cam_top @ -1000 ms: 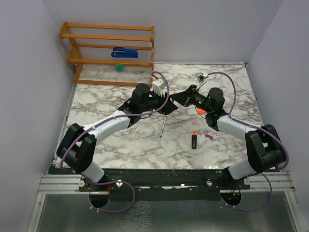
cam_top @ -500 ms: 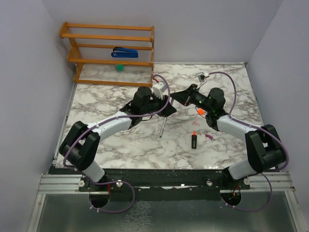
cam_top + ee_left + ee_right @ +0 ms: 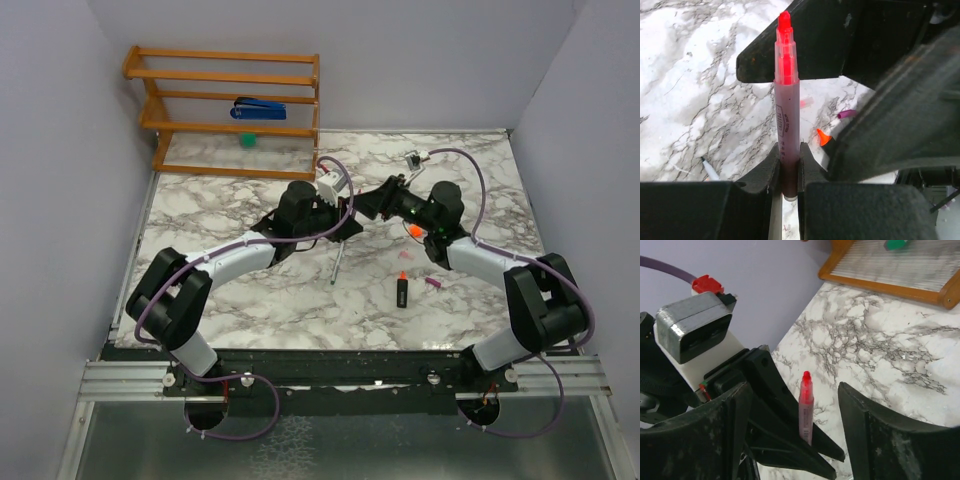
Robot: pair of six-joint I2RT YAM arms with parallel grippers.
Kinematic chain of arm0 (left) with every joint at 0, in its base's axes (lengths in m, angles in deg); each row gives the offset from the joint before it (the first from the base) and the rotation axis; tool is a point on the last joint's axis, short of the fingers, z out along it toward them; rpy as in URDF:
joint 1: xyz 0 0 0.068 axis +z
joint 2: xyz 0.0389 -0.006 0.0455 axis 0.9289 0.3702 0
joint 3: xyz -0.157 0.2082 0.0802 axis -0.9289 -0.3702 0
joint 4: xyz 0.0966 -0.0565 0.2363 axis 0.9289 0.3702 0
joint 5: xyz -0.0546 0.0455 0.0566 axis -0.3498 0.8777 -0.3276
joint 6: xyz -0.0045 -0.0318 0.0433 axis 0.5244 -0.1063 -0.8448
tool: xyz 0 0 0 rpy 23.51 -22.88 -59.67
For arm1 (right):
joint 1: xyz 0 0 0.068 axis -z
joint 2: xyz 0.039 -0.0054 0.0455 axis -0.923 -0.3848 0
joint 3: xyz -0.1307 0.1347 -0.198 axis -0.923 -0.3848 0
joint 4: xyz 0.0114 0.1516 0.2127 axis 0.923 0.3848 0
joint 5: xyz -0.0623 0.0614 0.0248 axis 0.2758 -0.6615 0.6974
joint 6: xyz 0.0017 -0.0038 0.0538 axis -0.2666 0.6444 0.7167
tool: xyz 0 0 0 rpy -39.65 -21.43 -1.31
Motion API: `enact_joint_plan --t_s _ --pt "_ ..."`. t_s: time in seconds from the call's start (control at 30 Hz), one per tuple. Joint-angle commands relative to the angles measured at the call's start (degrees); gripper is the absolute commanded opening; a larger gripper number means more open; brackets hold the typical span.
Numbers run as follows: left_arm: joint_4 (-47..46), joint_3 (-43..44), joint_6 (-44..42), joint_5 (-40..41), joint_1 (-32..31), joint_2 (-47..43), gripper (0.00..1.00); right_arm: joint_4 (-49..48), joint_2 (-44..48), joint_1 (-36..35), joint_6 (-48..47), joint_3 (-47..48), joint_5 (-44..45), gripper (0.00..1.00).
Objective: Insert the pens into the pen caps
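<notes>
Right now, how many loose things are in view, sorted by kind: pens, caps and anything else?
Pens: 2 (silver-grey pen, black marker)
Caps: 3 (orange cap, pale pink cap, magenta cap)
Staplers: 1 (blue stapler)
Blocks: 1 (green block)
Total: 7

Colours on marble
The slim pink pen [image 3: 786,125] has a red tip; the tiny orange cap [image 3: 823,137] sits on the white, grey-veined marble table [image 3: 700,75].
</notes>
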Motion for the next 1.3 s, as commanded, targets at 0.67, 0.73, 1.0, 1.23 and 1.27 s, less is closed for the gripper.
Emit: enact_joint_plan --t_s 0.67,0.73,1.0,1.23,1.27 --pt "37.17 3.18 -22.22 6.33 2.34 -11.40 0.00 77.48 0.11 -0.19 -42.33 26.04 36.41 0.73" --pt "37.14 2.90 -23.64 5.53 3.01 -12.04 0.00 78.66 -0.89 -0.19 -41.30 25.10 39.59 0.70" --pt "35.11 1.16 -22.26 3.32 3.75 -12.16 0.00 79.49 0.48 -0.19 -13.43 23.84 40.95 0.71" --pt "35.20 0.57 -22.03 4.15 3.78 -13.62 0.00 80.32 1.50 -0.20 30.90 19.34 41.15 0.73" --pt "35.20 0.49 -22.08 4.17 3.73 -13.83 0.00 82.35 1.34 -0.16 35.48 19.28 42.08 0.70"
